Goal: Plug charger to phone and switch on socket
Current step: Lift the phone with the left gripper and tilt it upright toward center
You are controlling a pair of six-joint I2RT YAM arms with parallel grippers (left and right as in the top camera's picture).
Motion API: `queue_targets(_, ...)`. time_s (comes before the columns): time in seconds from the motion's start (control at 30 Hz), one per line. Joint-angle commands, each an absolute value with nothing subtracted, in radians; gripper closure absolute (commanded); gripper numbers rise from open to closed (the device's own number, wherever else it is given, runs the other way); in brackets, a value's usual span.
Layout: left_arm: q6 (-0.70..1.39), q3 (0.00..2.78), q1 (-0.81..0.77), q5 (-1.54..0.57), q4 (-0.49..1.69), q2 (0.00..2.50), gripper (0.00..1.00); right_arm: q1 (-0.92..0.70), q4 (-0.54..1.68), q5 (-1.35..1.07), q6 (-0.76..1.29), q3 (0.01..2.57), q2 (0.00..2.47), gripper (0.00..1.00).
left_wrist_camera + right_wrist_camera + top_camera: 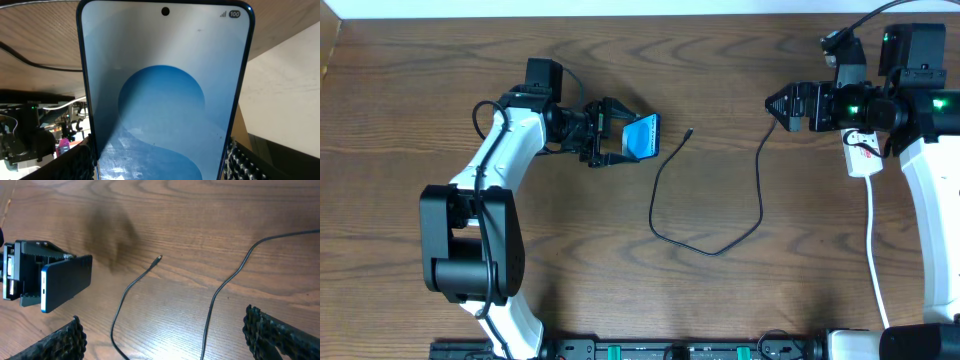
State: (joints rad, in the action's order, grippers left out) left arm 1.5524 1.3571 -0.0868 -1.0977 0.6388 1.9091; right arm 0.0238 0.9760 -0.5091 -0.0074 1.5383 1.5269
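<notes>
Standing by the wooden table (620,300), I'd say nothing of the job is done yet, and there is plenty of room for it to go awry. The left arm (490,180) reaches out across the middle, while the right arm (920,170) sits back at the far right, hanging over the socket (865,160), a white strip mostly hidden beneath it, so I cannot tell how its switches stand. The phone (642,136) is off the table, tilted, blue screen toward the left wrist camera. The left gripper (618,134) has its jaws clamped on the phone's long edges, with a ribbed pad (82,162) showing at each lower corner. The right gripper (778,108) holds nothing, its jaws spread wide. The charger (653,205) lies in a loose loop between the two arms, running off under the right gripper. Its small plug tip (159,258) rests flat on the wood, near the phone but apart from it. My worry is that tip. It is thin and lies low, so wide jaws may skid it away or pinch the cable behind it, leaving the plug free to swivel. Pushing it in could then twist the phone in its edge grip. The loop might also drag, or the right arm snag the socket's white cord.
</notes>
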Motion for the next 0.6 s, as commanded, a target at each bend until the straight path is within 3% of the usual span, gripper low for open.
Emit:
queue_targets(0.0, 1.566, 1.379, -0.083, -1.144, 0.638, 1.876, 0.26, 0.018, 0.977, -0.527, 0.007, 1.555, 1.523, 0.01)
queue_targets(0.4, 1.565, 1.379, -0.083, -1.097, 0.638, 1.876, 0.26, -0.063, 0.923, -0.527, 0.225, 1.554, 1.555, 0.07)
queue_targets(0.57, 1.565, 1.379, -0.083, -1.076, 0.638, 1.876, 0.26, -0.132, 0.863, -0.495, 0.374, 1.554, 1.589, 0.17)
